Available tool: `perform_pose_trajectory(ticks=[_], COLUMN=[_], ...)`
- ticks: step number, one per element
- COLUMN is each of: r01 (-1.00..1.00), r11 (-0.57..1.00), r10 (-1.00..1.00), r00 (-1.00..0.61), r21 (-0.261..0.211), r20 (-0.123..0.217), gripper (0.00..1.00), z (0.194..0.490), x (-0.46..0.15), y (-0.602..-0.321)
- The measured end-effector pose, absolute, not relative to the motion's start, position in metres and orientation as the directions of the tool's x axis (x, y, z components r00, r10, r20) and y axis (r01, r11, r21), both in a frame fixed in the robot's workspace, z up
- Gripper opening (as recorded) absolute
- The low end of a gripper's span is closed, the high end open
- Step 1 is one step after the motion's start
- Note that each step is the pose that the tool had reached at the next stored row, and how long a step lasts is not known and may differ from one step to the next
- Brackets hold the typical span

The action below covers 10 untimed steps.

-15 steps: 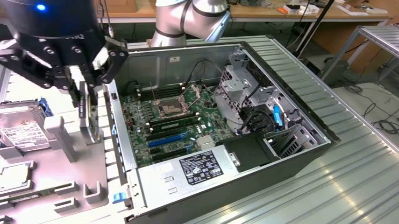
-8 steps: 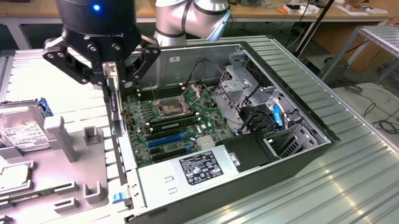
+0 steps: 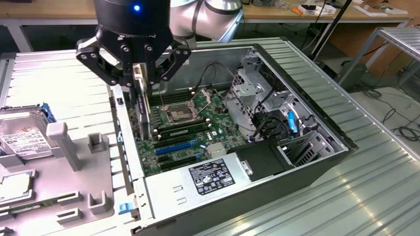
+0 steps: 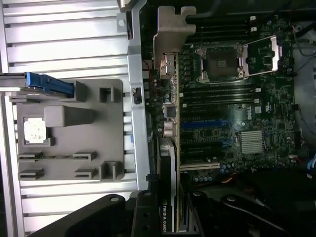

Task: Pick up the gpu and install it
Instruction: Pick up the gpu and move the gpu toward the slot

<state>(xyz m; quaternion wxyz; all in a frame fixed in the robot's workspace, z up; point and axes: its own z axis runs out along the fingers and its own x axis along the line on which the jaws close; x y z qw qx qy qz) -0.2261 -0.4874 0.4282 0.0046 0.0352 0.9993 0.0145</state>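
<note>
One claw (image 3: pixel 141 78) holds one gpu (image 3: pixel 142 114) over one open case (image 3: pixel 256 199).

gpu (image 3: pixel 141 108) above motherboard (image 3: pixel 196 123) in case (image 3: pixel 262 196)

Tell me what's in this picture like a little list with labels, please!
Holder: gripper, shut on the graphics card
Card pose: standing on its thin edge
Card place: inside the open computer case, close to its wall on the exterior view's left, over the green board
Pushed into a slot: cannot tell
Outside the case: hard drive and grey tray, on the exterior view's left
</note>
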Motion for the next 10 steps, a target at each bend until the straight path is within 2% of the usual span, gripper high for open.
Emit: perform_pose_trajectory(ticks=[10], r01=[0.066], r11=[0.997], r10=[0.066], r00=[-0.998], r21=[0.029], r20=[-0.008], gripper=[0.27], z=[0.428], x=[-0.186], y=[-0.487])
